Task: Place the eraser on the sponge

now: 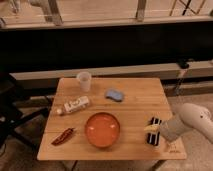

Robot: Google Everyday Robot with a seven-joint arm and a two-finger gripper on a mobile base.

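Note:
The eraser (154,132), a black block with pale stripes, lies near the table's right front edge. My gripper (151,128) reaches in from the right and sits right at the eraser, over its upper-left part. The white arm (192,122) stretches away to the right edge of the view. The sponge (114,95), a small light-blue pad, rests farther back near the table's middle, well apart from the eraser and the gripper.
The wooden table (135,107) also holds an orange bowl (102,129) at the front centre, a white bottle (75,105) lying on its side, a pale cup (84,81) at the back left and a red chili-shaped thing (63,136) at the front left. Behind runs a dark wall.

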